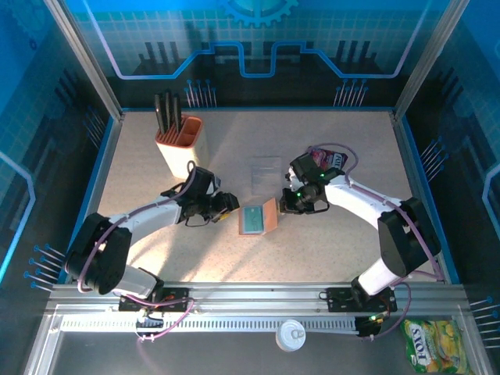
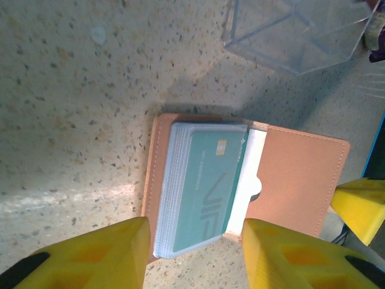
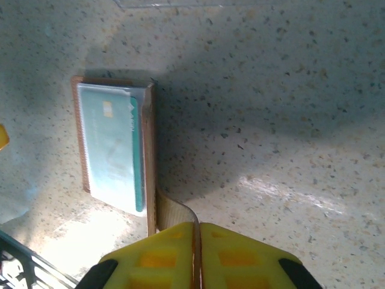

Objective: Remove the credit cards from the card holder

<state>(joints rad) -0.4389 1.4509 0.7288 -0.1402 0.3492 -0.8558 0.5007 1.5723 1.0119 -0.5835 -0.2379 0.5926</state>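
Right end effector (image 3: 197, 233) pinches the flap of the card holder (image 2: 301, 174). Left end effector (image 2: 194, 233) is spread, fingers in the air beside the card holder.

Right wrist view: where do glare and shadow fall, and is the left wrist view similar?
Right wrist view: glare streak on the speckled beige table, right of centre; broad shadow beside the flat brown leather card holder. Left wrist view: pale glare band at left; teal plastic cards look sharp.
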